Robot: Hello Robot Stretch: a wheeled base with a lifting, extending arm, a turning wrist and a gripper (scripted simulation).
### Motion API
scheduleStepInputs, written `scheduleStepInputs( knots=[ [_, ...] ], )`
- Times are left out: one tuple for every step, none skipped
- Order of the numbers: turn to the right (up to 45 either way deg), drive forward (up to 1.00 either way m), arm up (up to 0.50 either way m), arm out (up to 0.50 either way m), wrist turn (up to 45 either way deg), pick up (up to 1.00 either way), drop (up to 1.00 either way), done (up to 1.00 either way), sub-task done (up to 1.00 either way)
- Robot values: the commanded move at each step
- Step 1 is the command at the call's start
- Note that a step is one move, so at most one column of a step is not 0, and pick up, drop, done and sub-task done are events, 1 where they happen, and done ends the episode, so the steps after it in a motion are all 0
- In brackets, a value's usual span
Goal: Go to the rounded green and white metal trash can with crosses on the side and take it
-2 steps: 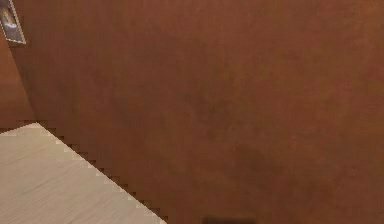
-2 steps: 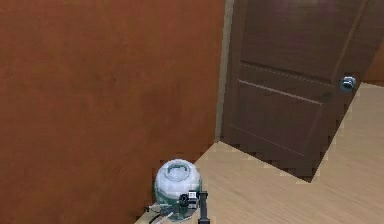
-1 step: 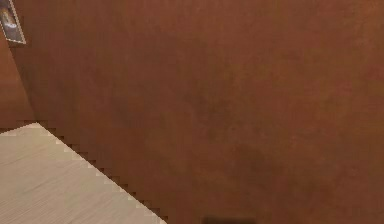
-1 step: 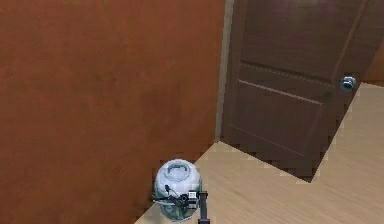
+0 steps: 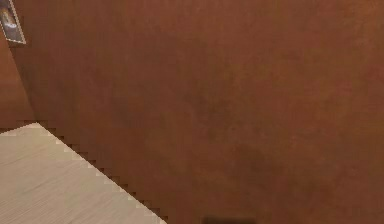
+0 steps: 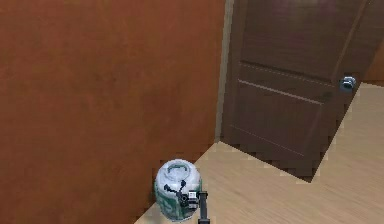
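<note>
Now | claw (image 6: 184, 194) at green-white trash can (image 6: 170, 179) | hold unclear | door (image 6: 280, 80) beyond

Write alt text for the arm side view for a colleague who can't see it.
A rounded green and white trash can stands on the light wood floor at the foot of a reddish-brown wall, with the robot's tool at it; whether the tool holds anything cannot be told. At the view's right is a dark brown panelled door with a round knob.
</note>
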Motion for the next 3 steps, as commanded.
scheduleStepInputs(
  knots=[
    [0.0,0.00,-0.30,0.00,0.0,0.00,0.00,0.00,0.00],
    [0.0,0.00,0.00,0.00,0.0,1.00,0.00,0.00,0.00],
    [0.0,0.00,0.10,0.00,0.0,0.00,0.00,0.00,0.00]
  ],
)
